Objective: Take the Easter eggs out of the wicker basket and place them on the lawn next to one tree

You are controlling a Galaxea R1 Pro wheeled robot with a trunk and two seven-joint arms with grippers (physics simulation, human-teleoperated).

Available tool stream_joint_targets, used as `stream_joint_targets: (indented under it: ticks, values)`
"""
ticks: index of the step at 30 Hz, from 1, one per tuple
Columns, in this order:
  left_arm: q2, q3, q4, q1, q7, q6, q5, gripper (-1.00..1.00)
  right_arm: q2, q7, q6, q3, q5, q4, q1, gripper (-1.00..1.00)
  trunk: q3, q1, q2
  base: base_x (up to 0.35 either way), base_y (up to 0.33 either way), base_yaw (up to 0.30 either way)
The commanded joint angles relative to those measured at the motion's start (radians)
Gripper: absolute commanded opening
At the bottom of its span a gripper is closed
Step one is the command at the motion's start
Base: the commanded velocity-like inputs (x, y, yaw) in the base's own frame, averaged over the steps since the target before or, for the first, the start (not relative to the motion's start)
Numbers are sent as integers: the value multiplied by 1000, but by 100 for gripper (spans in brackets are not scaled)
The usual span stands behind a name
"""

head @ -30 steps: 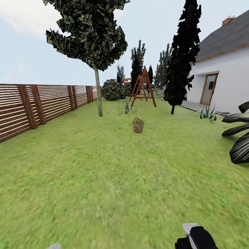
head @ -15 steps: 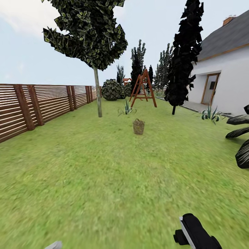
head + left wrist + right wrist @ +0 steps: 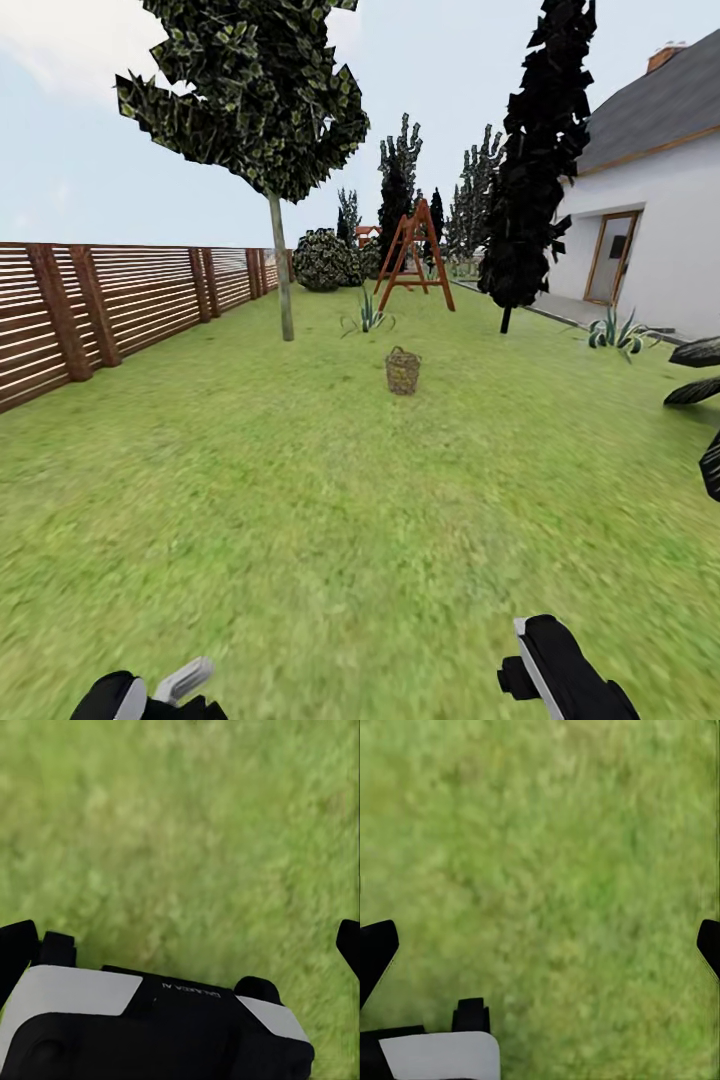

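The wicker basket [image 3: 403,371] stands upright on the lawn [image 3: 300,520], far ahead near the middle of the head view. The three Easter eggs are hidden at this distance. The tree [image 3: 283,275], with its slim bare trunk and dark crown, rises to the left of the basket and farther back. My left arm [image 3: 150,695] and right arm [image 3: 560,670] show at the bottom edge, far from the basket. My left gripper [image 3: 182,937] is open over bare grass, its fingers spread wide. My right gripper [image 3: 544,945] is open over grass too, holding nothing.
A brown slat fence [image 3: 110,300] runs along the left. A wooden swing frame [image 3: 413,255] and a round bush [image 3: 325,260] stand at the back. A dark columnar tree [image 3: 535,170], the white house [image 3: 650,230] and spiky plants [image 3: 620,335] line the right.
The whole view has shifted as the robot rolls forward, and the basket looks slightly nearer. My left arm has come up into the bottom of the head view; the right arm sits higher.
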Motion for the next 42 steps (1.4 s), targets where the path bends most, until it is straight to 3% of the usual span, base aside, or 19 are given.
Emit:
stream_joint_targets:
  ticks: [1,3,5,7,13,19,26,32,42]
  values:
    - [-1,1,12,-3,-4,4,-6,100,5,-6,2,1,15,-1,-1,100,-1,1,-1,339,0,0]
    - [0,2,32,-5,-3,2,-7,100,28,-48,-15,-4,42,-7,0,100,-1,1,-1,338,0,0]
    - [1,2,46,-6,0,-1,-9,100,57,-161,-93,-7,64,-19,9,100,-1,1,-1,336,0,0]
    - [1,1,53,-7,2,-3,-9,100,72,-230,-138,-6,65,-27,36,100,-1,1,-1,336,0,0]
    - [-2,-4,60,-7,3,-5,-17,100,78,-272,-164,-2,65,-51,74,100,-1,1,-1,335,0,0]
    - [2,-3,63,-8,3,-4,-19,100,73,-258,-99,-1,67,-44,77,100,-1,1,-1,331,0,0]
    - [-1,-5,63,-8,3,-5,-22,100,71,-242,-84,-7,64,-40,77,100,-1,1,-1,333,0,0]
    - [-1,-6,63,-8,3,-6,-22,100,58,-73,-78,-10,80,-46,77,100,-1,1,-1,334,0,0]
    - [-3,-6,63,-8,3,-6,-22,100,46,-57,-77,-14,94,-51,77,100,-1,1,-1,334,0,0]
